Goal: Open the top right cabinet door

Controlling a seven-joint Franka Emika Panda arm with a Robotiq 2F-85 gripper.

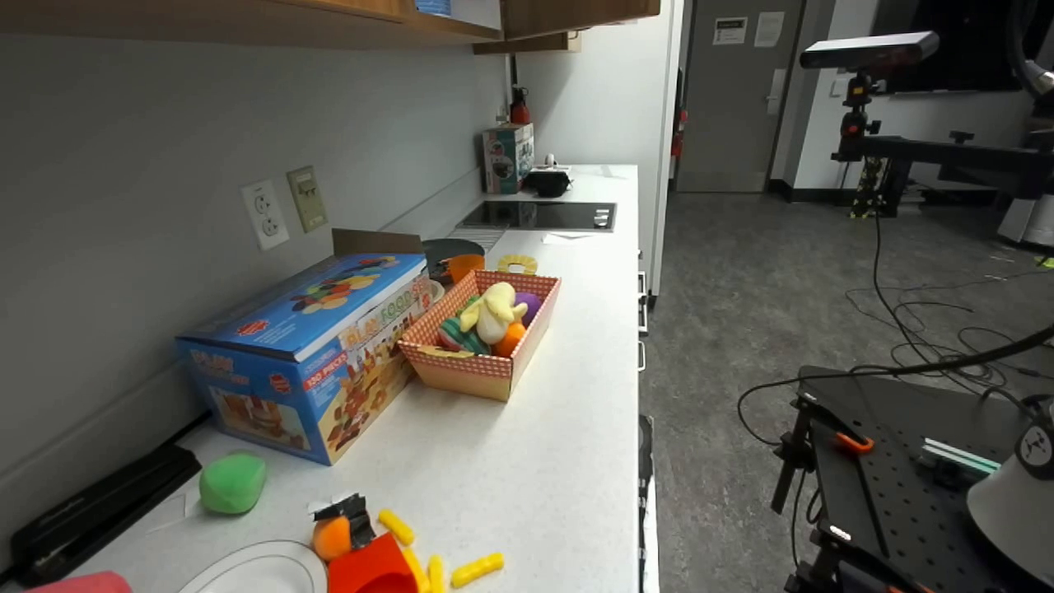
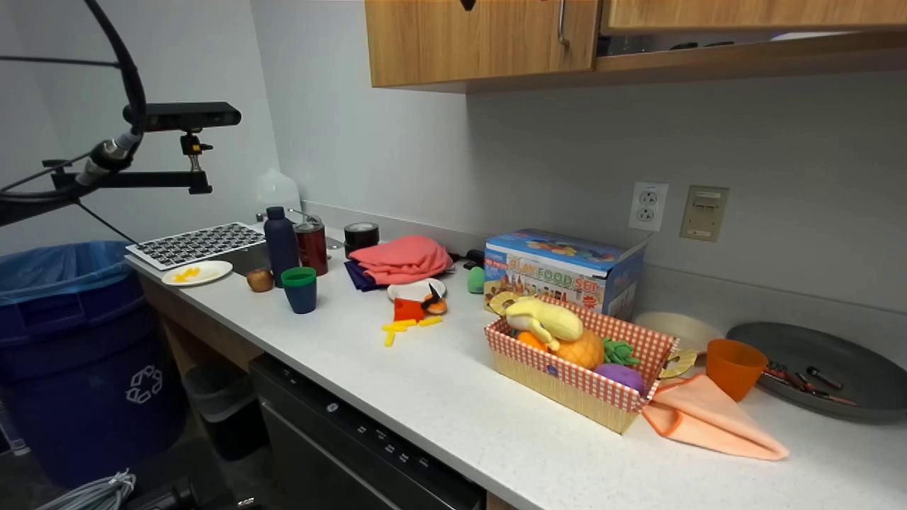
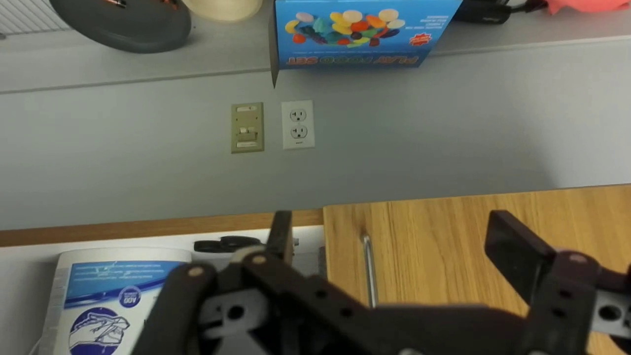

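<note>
From here I work left to right, taking the blue play-food box (image 2: 556,275) on the tabletop (image 2: 446,375) as my landmark. Well left of it, the navy bottle (image 2: 281,244) and red tumbler (image 2: 312,248) stand upright, perhaps grouped to leave working room. Up and left of the box hangs a closed cabinet door (image 2: 471,46); its metal handle (image 3: 368,271) shows between the fingers of my tool (image 3: 391,221) in the wrist view. The tool is spread wide, pinching nothing — ready, I'd guess, to nudge a panel or back off without snagging. Up and right of the box is the top right cabinet door (image 2: 755,13), swung out in both exterior views — hence the white tub (image 3: 116,301) exposed inside. Only its lower part shows, so its full angle I can't judge, but opening looks largely done. Front-right of the box, the basket (image 2: 556,382) corrals toy food (image 2: 577,348), presumably against rolling.
</note>
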